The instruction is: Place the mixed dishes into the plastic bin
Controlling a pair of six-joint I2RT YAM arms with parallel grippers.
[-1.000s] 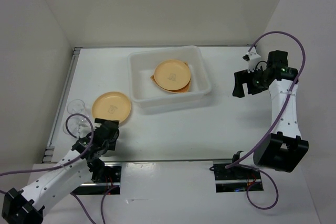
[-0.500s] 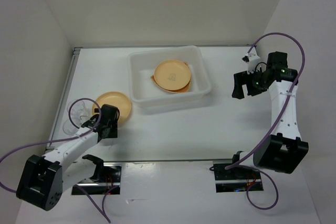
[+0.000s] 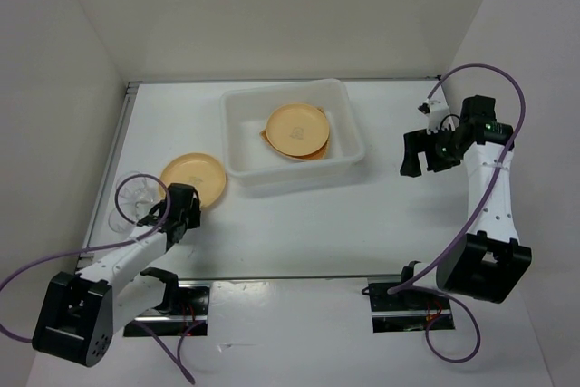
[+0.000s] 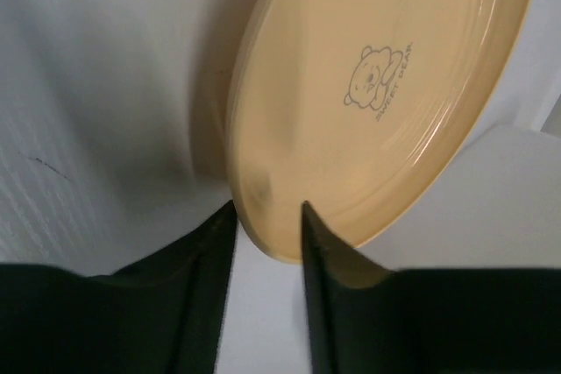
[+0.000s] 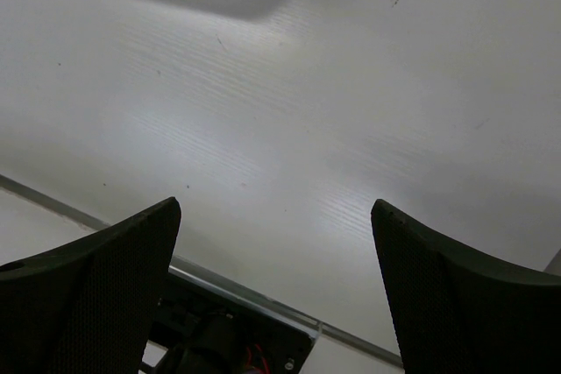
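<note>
A tan-yellow plate (image 3: 193, 174) with a bear print lies on the table left of the plastic bin (image 3: 243, 104). My left gripper (image 3: 185, 204) is closing on that plate's near rim (image 4: 377, 85), one finger (image 4: 219, 251) outside the rim and the other over its inner face; its jaws (image 4: 267, 209) stand narrow. A second tan plate (image 3: 296, 126) rests inside the bin on an orange dish (image 3: 310, 157), of which only an edge shows. The clear cup (image 3: 134, 189) stands left of the held plate. My right gripper (image 3: 412, 156) hangs open over bare table (image 5: 276, 208), right of the bin.
White walls enclose the table on the left, back and right. A metal rail (image 3: 107, 192) runs along the left edge. A purple cable (image 3: 145, 201) loops over the cup area beside the left arm. The arm bases sit at the near edge.
My left gripper moved forward to the plate and its jaws narrowed from wide open onto the rim. The plate has shifted slightly away. The right arm barely moved.
</note>
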